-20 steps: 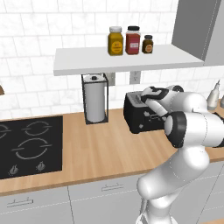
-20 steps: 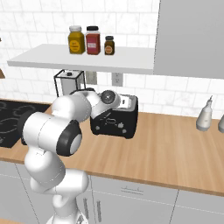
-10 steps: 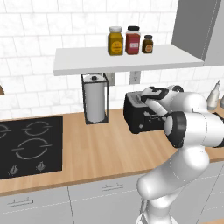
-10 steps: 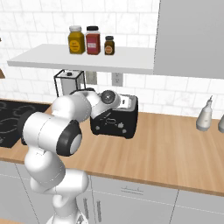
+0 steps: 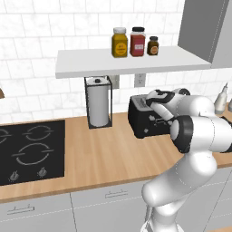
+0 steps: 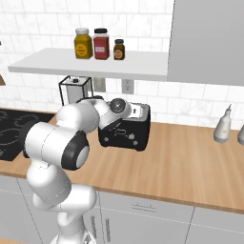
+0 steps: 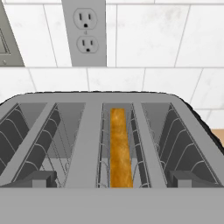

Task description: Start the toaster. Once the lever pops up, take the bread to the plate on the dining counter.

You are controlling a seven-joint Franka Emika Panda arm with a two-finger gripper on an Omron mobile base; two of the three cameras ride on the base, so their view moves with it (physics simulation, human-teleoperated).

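Jaws wide apart, holding nothing, poised just above the toaster (image 7: 109, 131) with the bread (image 7: 120, 146) down in a slot.

In the hand view the two dark fingertips (image 7: 37, 179) stand far apart at the bottom, one to each side of the toaster's open top; between them the bread stands on edge in one of the slots, its brown crust facing up, not touched by either tip. Behind the toaster a wall outlet (image 7: 85, 30) sits in the white tiles. From the base views the black toaster (image 5: 142, 120) stands on the wood tabletop (image 5: 99, 154) against the wall, just beside the paper towel holder (image 5: 98, 106), with the cooktop (image 5: 29, 149) further along and three jars (image 5: 135, 41) on the shelf (image 5: 131, 61) above it. A pale bottle (image 6: 223, 126) stands well apart on the other side.
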